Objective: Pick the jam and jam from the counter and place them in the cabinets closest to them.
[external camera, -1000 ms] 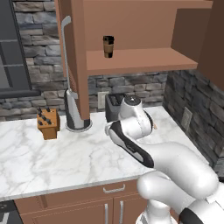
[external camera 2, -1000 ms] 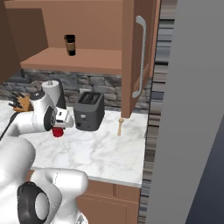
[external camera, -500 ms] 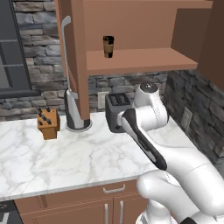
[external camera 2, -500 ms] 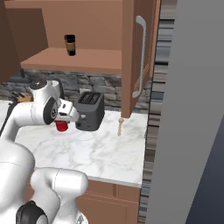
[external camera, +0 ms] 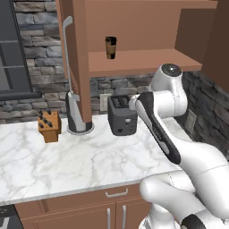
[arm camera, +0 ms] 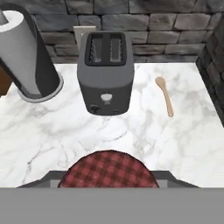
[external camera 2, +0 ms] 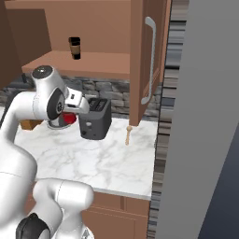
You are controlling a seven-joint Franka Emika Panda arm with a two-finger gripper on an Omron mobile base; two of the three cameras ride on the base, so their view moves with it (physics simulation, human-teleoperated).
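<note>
Carry step in hand. Gripper (external camera 2: 70, 116) clenched on jam (arm camera: 108, 169), held above counter (external camera: 89, 161) just left of toaster (external camera 2: 94, 119). Next: raise jam to open cabinet (external camera 2: 88, 63) shelf, clearing toaster and cup (external camera 2: 74, 47).

I hold 1 jam jar (arm camera: 108, 170) in my gripper (arm camera: 108, 181) above the marble counter, its red checked lid facing up at me; from the right it shows as a dark red patch (external camera 2: 69, 118) beside my hand. The cabinet (external camera: 134, 31) stands open, its wooden shelf above.
</note>
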